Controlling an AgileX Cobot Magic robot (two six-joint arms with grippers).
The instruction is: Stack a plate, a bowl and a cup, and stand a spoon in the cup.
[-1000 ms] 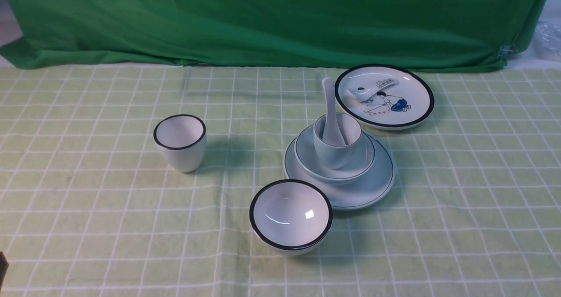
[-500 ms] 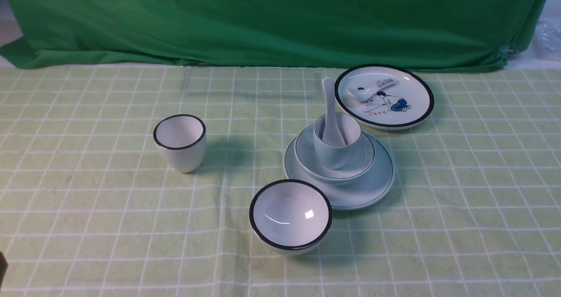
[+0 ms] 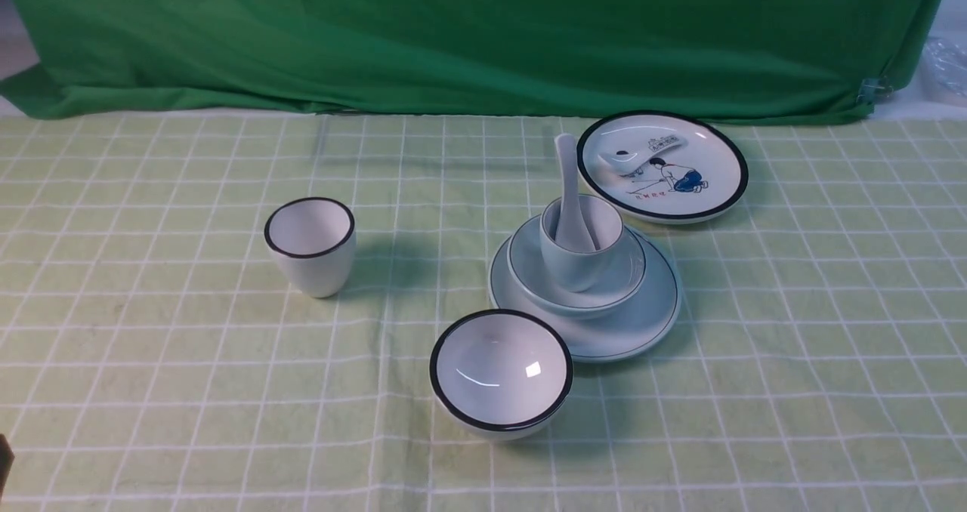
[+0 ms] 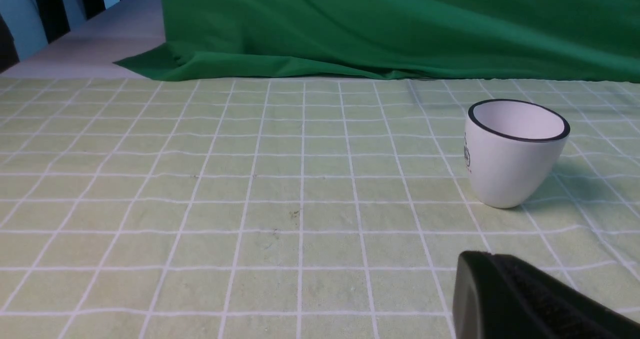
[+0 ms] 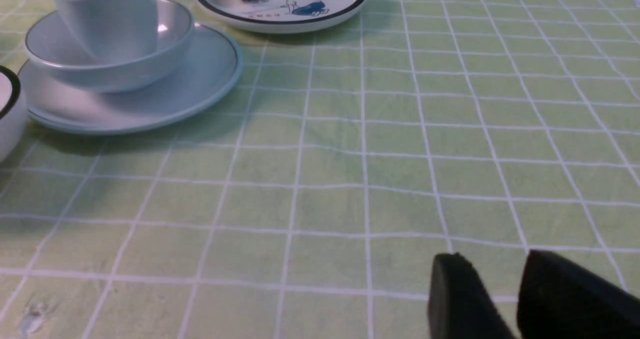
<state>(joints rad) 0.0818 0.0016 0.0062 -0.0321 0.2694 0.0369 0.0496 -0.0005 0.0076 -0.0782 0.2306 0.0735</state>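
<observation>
Nothing moved: spoon [image 3: 568, 187] in cup [image 3: 580, 248], bowl [image 3: 616, 285], plate [image 3: 650, 323].

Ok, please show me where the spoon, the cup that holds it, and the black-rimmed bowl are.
spoon [image 3: 568, 171]: front view, on its handle above the cup.
cup [image 3: 576, 264]: front view, on its outer wall.
black-rimmed bowl [image 3: 500, 368]: front view, on its inner surface.

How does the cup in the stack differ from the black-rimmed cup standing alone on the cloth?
The pale bluish cup has only a thin fine rim line; the black-rimmed cup is whiter with a thick black rim. The pale cup sits in the bowl on the plate; the black-rimmed cup stands on the checked cloth. The pale cup holds the spoon; the other is empty. Both are upright and handleless.
</observation>
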